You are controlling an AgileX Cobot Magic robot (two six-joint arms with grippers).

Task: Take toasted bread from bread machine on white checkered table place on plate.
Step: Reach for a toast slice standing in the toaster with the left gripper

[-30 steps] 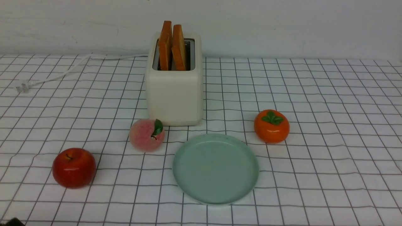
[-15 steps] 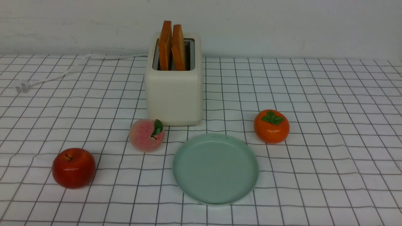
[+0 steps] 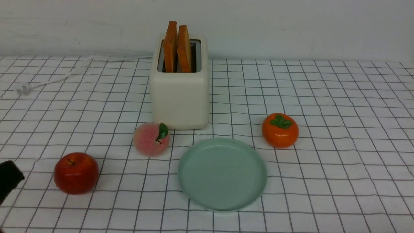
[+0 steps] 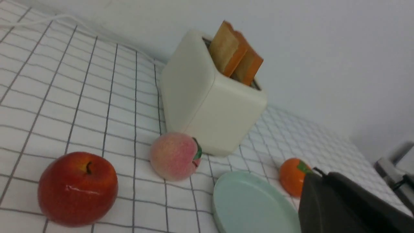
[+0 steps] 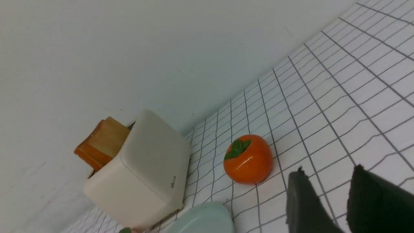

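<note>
- Layout (front view; clock directions are read around the plate, 12 o'clock pointing away from the robot): a white counter (image 3: 339,97) ruled with thin dark grid lines carries a round, pale mint-green plate (image 3: 222,174) with a low rim.
- Bread machine: a boxy cream-white toaster (image 3: 179,100) with rounded corners stands at the plate's 11 o'clock, near it but apart.
- Task object: two square golden slices of toasted bread (image 3: 177,48) with orange-brown crusts stand upright side by side in the toaster's top slots. Their upper parts project above the slots, and neither slice is on the plate.
- Fruit: a fuzzy pink peach (image 3: 151,139) with a green leaf lies at 10 o'clock, just beside the toaster's near corner. A glossy red apple (image 3: 76,173) lies at 9 o'clock, well apart. A glossy orange persimmon (image 3: 279,130) with a green calyx lies at 2 o'clock.
- Left claw (image 3: 11,178): a dark tip shows at the frame edge, at 9 o'clock beyond the apple. The left wrist view shows it as one dark mass, jaws closed, with nothing between them.
- Right claw (image 5: 328,171): it appears in the right wrist view and at the right edge of the left wrist view. Its two dark fingers (image 5: 304,200) stand apart with the counter showing in the gap, gripping nothing.
- View-specific detail: the front view shows the slices edge-on, and it alone shows the plug (image 3: 22,88) at the end of the white power cord (image 3: 64,75). The left wrist view shows a slice's broad pale face. The right wrist view shows small dark lettering (image 5: 171,186) on the toaster's side, too small to read.
</note>
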